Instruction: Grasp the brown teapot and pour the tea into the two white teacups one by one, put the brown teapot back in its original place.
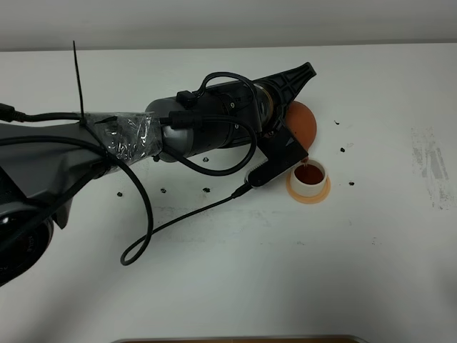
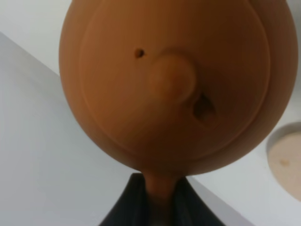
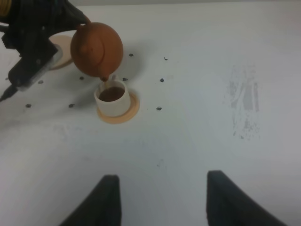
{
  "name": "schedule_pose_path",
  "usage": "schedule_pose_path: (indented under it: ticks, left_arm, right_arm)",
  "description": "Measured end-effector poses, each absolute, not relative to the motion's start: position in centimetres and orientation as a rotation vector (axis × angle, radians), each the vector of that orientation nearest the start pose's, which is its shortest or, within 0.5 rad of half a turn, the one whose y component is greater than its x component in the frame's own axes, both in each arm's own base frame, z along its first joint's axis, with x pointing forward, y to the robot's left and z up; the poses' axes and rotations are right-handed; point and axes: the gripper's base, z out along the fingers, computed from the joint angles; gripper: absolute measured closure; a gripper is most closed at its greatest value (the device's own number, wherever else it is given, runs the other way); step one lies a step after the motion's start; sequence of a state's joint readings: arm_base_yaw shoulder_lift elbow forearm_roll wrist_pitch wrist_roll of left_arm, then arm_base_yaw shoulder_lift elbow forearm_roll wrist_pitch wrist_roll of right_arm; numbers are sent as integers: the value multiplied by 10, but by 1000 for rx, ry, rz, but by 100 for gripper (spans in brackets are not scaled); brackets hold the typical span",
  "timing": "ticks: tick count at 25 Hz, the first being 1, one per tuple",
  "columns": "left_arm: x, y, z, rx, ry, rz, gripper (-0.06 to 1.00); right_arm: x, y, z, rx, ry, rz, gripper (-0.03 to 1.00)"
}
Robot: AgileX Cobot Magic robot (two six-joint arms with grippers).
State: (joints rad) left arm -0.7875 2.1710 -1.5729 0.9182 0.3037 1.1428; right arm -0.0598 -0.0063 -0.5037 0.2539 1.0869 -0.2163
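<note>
1. Currently the brown teapot (image 1: 304, 123) is off the tabletop (image 1: 235, 271), tipped with its spout down over a white teacup (image 1: 309, 174).
2. A thin thread of dark tea runs from the spout into that teacup, which already holds dark liquid nearly up to its rim.
3. The teacup stands upright in the middle of an orange coaster (image 1: 308, 193), to the right of centre in the high view.
4. The left gripper (image 2: 157, 209) has its dark fingers pinching the teapot's straight handle from both sides. The knobbed lid faces the left wrist camera and sits in place on the pot.
5. The left arm reaches in from the left of the high view and crosses above the tabletop to the teacup.
6. A cream saucer (image 2: 288, 165) lies flat on the tabletop, below and beside the raised teapot and apart from it.
7. The right gripper (image 3: 164, 178) hovers well apart from the teacup, its two fingers spread wide with nothing between them.
8. Small black marks (image 1: 343, 150) dot the white tabletop around the coaster.
</note>
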Motion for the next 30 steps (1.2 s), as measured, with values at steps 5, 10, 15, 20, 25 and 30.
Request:
schedule_pose_path:
  ticks: [5, 10, 15, 20, 25, 30]
  left_arm:
    - [358, -330, 174, 2349, 622, 833, 82]
    - [355, -325, 185, 2333, 742, 798, 82]
    - [350, -317, 200, 2320, 880, 757, 82]
    - [336, -305, 222, 2264, 969, 686, 82]
    - [310, -286, 229, 2195, 1106, 545, 82]
    - [286, -270, 226, 2101, 1366, 335, 82]
  right_arm:
    - [-8, 21, 278, -176, 2029, 132, 53]
    - [-8, 21, 278, -176, 2029, 132, 53]
    - [-8, 21, 278, -176, 2029, 132, 53]
    - [-8, 21, 278, -176, 2029, 132, 53]
    - [-8, 21, 278, -176, 2029, 132, 53]
    - [-8, 21, 278, -176, 2029, 132, 53]
